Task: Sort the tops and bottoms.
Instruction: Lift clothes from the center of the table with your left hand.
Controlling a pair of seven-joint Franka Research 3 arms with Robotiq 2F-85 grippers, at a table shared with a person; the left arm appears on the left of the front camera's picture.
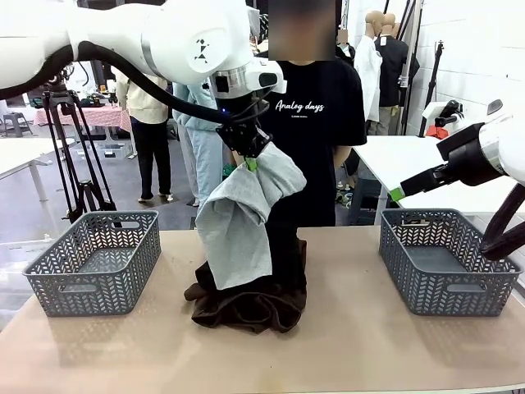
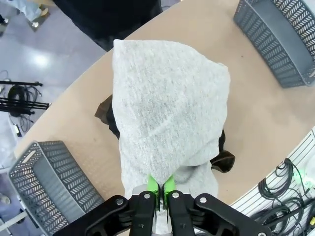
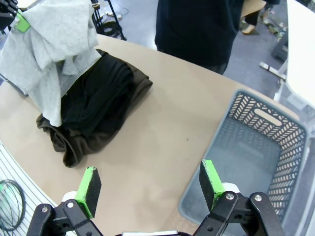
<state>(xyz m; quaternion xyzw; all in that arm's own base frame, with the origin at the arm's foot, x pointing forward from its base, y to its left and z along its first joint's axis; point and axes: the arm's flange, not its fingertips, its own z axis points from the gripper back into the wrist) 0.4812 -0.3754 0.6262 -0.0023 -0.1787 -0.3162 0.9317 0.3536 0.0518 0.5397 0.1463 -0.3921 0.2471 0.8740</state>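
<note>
- Left gripper (image 1: 249, 162): clamped on the grey-white top (image 1: 242, 217), which hangs over the pile.
- Right gripper (image 3: 150, 181): jaws wide, empty, near right basket (image 1: 447, 263).
- Bottoms (image 1: 250, 305): dark pile at the centre of the tan table (image 1: 353, 345).
- Room: grey floor, tripod (image 1: 78, 156) behind left basket (image 1: 94, 263).

This looks like a robotics laboratory in a large open hall, because two white robot arms, the left arm (image 1: 164, 37) and the right arm (image 1: 492, 152), reach over a plain beige desk (image 1: 353, 345). Behind it a black tripod (image 1: 78, 156) stands on the smooth grey floor (image 1: 131, 193). People (image 1: 152, 123) stand among more tables (image 1: 20, 156), and loose black cables (image 2: 275, 184) lie near the desk's edge.
</note>
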